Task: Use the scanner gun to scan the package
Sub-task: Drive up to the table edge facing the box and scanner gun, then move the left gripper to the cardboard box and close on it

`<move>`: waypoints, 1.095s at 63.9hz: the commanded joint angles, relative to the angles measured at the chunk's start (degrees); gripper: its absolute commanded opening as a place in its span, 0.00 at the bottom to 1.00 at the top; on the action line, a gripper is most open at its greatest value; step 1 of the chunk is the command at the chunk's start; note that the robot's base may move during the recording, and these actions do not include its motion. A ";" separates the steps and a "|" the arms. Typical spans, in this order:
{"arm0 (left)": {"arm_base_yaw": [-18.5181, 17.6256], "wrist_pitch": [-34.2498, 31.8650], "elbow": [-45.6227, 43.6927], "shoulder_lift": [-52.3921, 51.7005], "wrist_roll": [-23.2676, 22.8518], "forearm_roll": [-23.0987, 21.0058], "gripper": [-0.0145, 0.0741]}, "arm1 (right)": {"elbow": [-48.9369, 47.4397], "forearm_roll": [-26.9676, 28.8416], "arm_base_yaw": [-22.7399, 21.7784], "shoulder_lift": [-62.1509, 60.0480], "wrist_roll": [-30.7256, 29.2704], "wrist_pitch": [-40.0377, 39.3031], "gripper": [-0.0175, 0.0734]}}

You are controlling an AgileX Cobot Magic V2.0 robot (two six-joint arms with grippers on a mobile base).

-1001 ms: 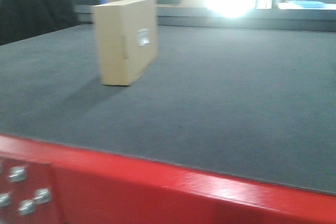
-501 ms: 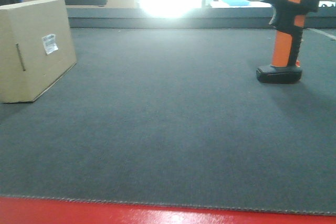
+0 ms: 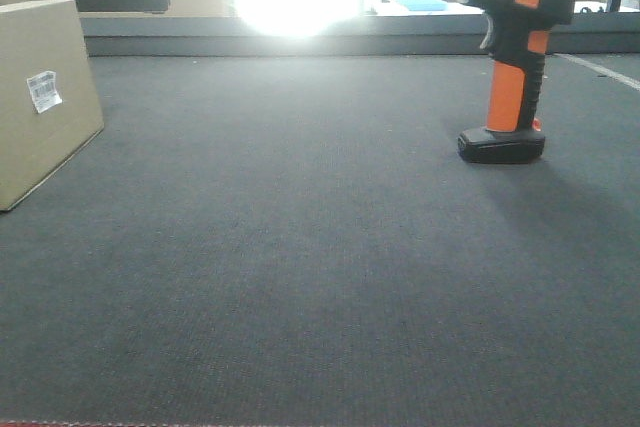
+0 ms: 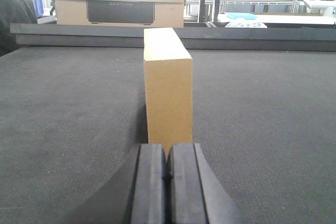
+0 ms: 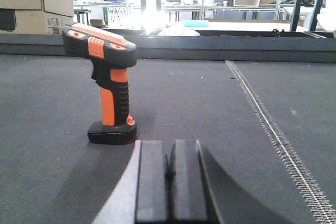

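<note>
Black left gripper (image 4: pixel 168 179) pressed together, empty, pointing at cardboard package (image 4: pixel 168 95) upright just ahead. Right gripper (image 5: pixel 169 182) likewise closed tight on nothing, near orange scanner gun (image 5: pixel 108 87) standing on grey mat (image 3: pixel 300 247), well apart from package.

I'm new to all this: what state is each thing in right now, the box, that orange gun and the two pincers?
Scanner gun: upright on its base on the mat, not held.
Package: closed, standing on edge, label on its side, not held.
Left pincer: shut, empty, facing the package's narrow end.
Right pincer: shut, empty, apart from the scanner gun.
</note>
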 commanded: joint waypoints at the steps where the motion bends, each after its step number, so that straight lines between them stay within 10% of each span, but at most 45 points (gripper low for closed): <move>1: 0.11 -0.78 -0.20 -0.22 0.00 -0.35 0.04 | -0.01 -0.05 0.04 -0.19 -0.15 -1.05 0.02; 70: 0.11 -5.51 -0.20 -0.22 0.00 1.67 0.04 | -0.01 -0.05 0.06 -0.19 -0.15 -4.97 0.02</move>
